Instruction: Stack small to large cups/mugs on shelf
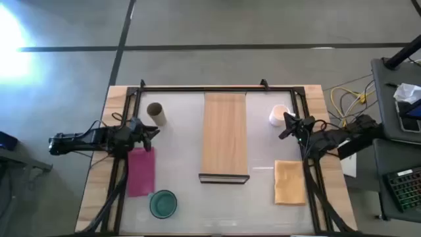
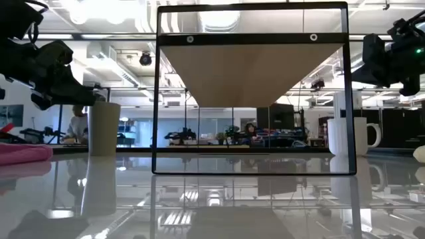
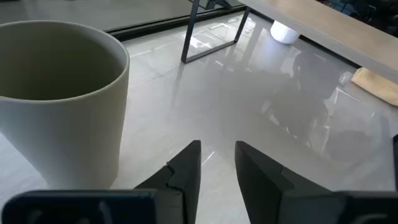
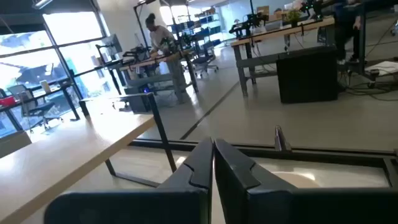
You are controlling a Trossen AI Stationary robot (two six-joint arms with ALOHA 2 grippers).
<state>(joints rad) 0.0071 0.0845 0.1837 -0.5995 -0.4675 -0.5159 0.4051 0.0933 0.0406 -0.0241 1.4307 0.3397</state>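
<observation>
Left gripper (image 1: 152,131), fingers slightly parted, hovers beside the brown cup (image 1: 156,112); right gripper (image 1: 287,125), pressed together, near the white mug (image 1: 279,114).

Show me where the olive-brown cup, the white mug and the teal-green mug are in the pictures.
olive-brown cup (image 1: 156,112): high view, on its open rim.
white mug (image 2: 346,136): low view, on the side wall of its body.
teal-green mug (image 1: 163,203): high view, on its inner bottom.

Grey concrete floor (image 1: 263,23), workbenches (image 4: 280,34), bright ceiling lights (image 2: 226,16), large windows (image 4: 37,56).
</observation>
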